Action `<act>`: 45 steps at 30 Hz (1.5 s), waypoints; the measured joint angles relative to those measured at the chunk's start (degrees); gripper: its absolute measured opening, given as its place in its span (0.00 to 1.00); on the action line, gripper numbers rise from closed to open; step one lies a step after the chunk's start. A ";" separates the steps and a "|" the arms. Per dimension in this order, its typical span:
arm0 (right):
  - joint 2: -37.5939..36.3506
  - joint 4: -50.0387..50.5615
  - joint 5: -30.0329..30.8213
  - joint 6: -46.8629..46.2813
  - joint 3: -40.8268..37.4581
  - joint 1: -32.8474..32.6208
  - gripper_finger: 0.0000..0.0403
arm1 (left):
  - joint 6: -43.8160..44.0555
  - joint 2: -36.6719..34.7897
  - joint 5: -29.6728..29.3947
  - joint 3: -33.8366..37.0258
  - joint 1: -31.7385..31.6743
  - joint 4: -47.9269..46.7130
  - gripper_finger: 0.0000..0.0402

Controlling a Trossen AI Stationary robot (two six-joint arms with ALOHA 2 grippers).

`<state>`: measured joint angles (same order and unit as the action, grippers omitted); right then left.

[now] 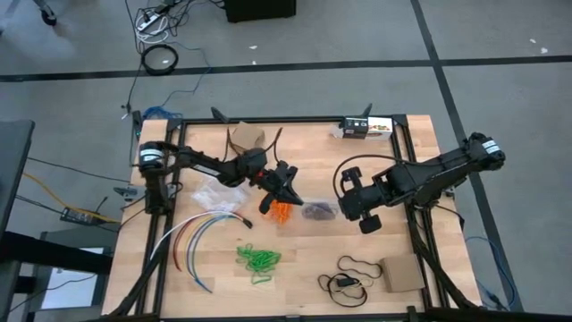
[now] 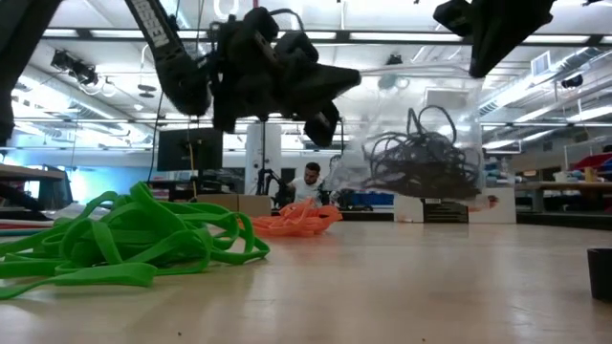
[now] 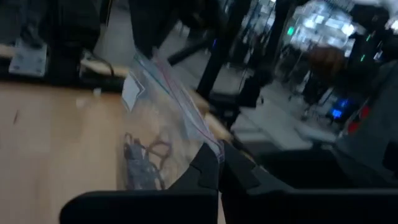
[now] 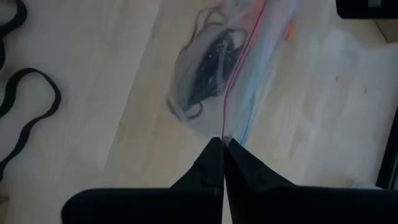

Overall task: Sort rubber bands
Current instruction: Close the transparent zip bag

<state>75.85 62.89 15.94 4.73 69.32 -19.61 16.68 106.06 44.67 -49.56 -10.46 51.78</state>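
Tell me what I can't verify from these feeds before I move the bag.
- Clear plastic zip bag with dark brown-black rubber bands: whether its zip is open; blurred in both wrist views.
- Left gripper and right gripper: both shut on the bag's edge, but grip depth is hidden by the fingers.
- Orange rubber bands: partly hidden under the left arm, high view.

3 heaps of rubber bands sit on or hang above the bench (image 1: 407,170): 1 green heap (image 1: 258,260), 1 orange heap (image 1: 282,212), and 1 dark heap (image 1: 317,211) inside 1 clear bag (image 2: 421,153). 2 arms work above.
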 joint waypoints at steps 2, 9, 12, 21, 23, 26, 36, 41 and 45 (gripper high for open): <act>0.00 -0.62 -0.04 0.00 0.00 0.04 0.00 | -3.70 -2.28 0.00 -0.47 0.00 -8.08 0.00; -0.20 -3.28 0.95 -4.04 -0.11 1.04 0.09 | -17.24 -9.31 -2.58 -5.56 0.93 -37.80 0.00; -0.20 -1.13 2.23 -10.36 -0.11 1.90 0.19 | -22.90 -11.93 -7.25 -8.41 1.27 -49.25 0.00; -4.42 -5.51 2.44 -21.38 -6.91 0.87 0.43 | -26.96 -14.02 -12.05 -12.77 2.33 -59.94 0.00; -6.66 -8.87 2.49 -23.18 -10.90 0.15 0.44 | -27.08 -14.03 -12.54 -13.17 2.38 -60.17 0.00; -10.63 -18.45 3.00 -25.44 -18.52 -1.22 0.44 | -27.12 -14.03 -12.60 -13.59 2.38 -61.14 0.00; -14.01 -64.68 13.62 -25.64 -44.33 -4.85 0.41 | -26.67 -14.01 -15.54 -13.62 2.57 -59.92 0.00; -11.07 -77.51 22.10 -22.71 -48.70 -6.64 0.39 | -26.10 -13.99 -16.58 -13.62 3.08 -59.68 0.00; -8.44 -84.13 23.84 -18.62 -48.96 -6.95 0.35 | -25.24 -13.98 -16.82 -13.62 3.20 -58.70 0.00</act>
<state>67.41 -21.23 39.78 -13.88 20.36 -26.57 -8.56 92.08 27.85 -63.18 -7.26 -6.93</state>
